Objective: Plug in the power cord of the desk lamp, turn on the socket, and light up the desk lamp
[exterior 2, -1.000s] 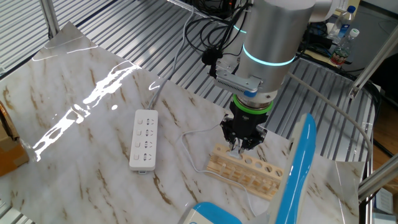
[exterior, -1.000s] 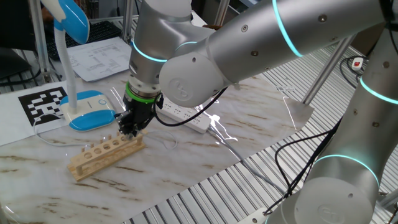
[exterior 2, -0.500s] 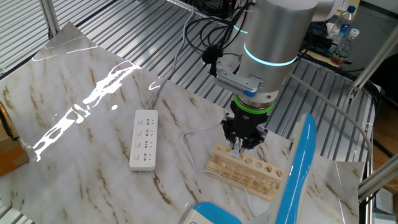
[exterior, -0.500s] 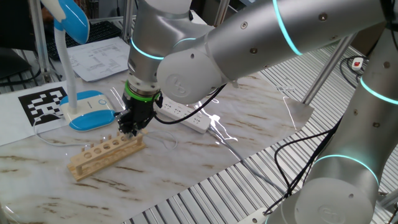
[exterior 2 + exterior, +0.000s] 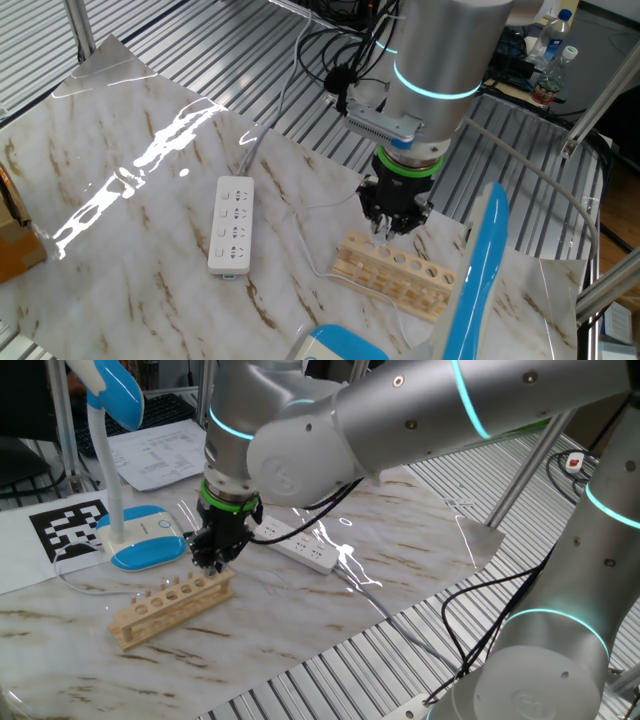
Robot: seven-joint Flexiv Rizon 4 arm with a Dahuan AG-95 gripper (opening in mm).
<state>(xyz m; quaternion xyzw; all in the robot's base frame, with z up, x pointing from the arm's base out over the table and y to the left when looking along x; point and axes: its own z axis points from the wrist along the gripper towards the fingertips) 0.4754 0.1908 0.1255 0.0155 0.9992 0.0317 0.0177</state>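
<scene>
Gripper is sitting a bit higher above the wooden rack than a second ago, pointing straight down over the rack's end; arm links have shifted slightly with it. Nothing else on the table has moved.

Fingers are standing close together with something small and pale between the tips in the other fixed view. It is too small to say whether that's the plug, and I can't tell if the jaws are clamped on it or just nearly closed.

The power cord is running thin and whitish across the marble from near the socket toward the rack, where it disappears under the gripper. The socket is lying flat on the marble table, well apart from the rack, with nothing visibly plugged in. The desk lamp is standing upright just beside the rack, blue-topped base on the table, head showing no light.

Writing: printed sheets behind the lamp are too blurred to read. A black-and-white fiducial marker is lying beside the lamp base, pattern only, no text. No brand marks legible on arm or socket.
</scene>
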